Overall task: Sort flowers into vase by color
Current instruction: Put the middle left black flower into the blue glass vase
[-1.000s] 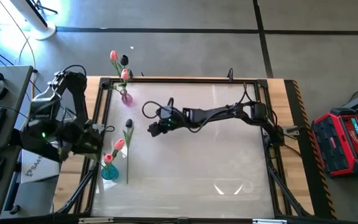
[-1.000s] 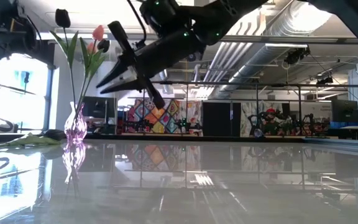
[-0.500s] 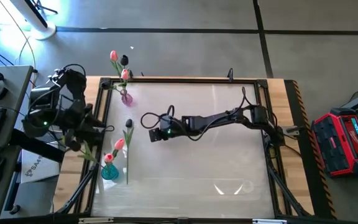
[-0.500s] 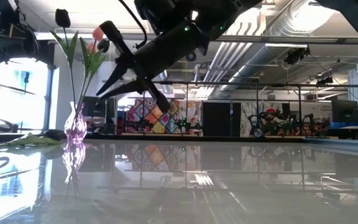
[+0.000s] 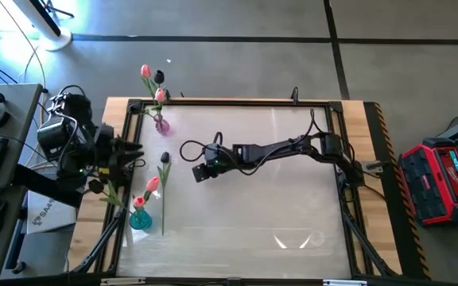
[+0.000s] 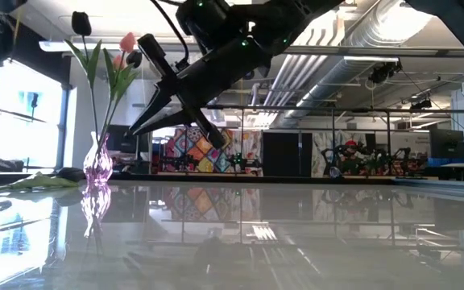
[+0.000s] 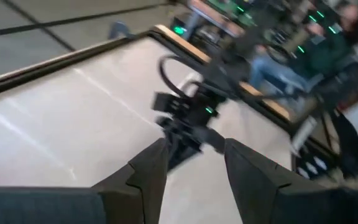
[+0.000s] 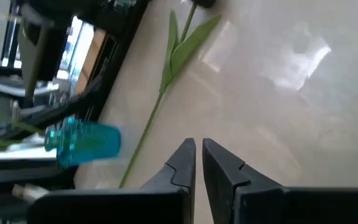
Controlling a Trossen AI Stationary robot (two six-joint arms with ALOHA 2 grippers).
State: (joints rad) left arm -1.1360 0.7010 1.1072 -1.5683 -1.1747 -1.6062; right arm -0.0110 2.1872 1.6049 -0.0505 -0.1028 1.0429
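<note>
A dark tulip (image 5: pixel 164 191) lies flat on the table, head (image 5: pixel 164 157) toward the far side; its stem and leaves show in the right wrist view (image 8: pixel 166 81). A purple vase (image 5: pixel 161 123) at the far left holds two pink tulips and two dark ones (image 6: pixel 80 22). A blue vase (image 5: pixel 140 219) holds two pink tulips (image 5: pixel 151 184) and a dark one. My right gripper (image 5: pixel 196 175) hovers shut and empty above the table, right of the lying tulip, fingers (image 8: pixel 185 155) slanting down toward it. My left gripper (image 5: pixel 136 153) is open and empty at the table's left edge (image 7: pixel 196 146).
The dark tulip in the blue vase leans out over the table's left rim beside my left arm. The blue vase (image 8: pixel 82 142) stands just near-left of the lying tulip. The table's middle and right are bare glossy surface (image 5: pixel 293 206). A black frame (image 5: pixel 237 102) borders the table.
My left arm has drawn back from beside the blue vase toward the far-left and turned, so its gripper now points across the table to the right. My right gripper has shifted slightly toward the near edge, staying above the table.
</note>
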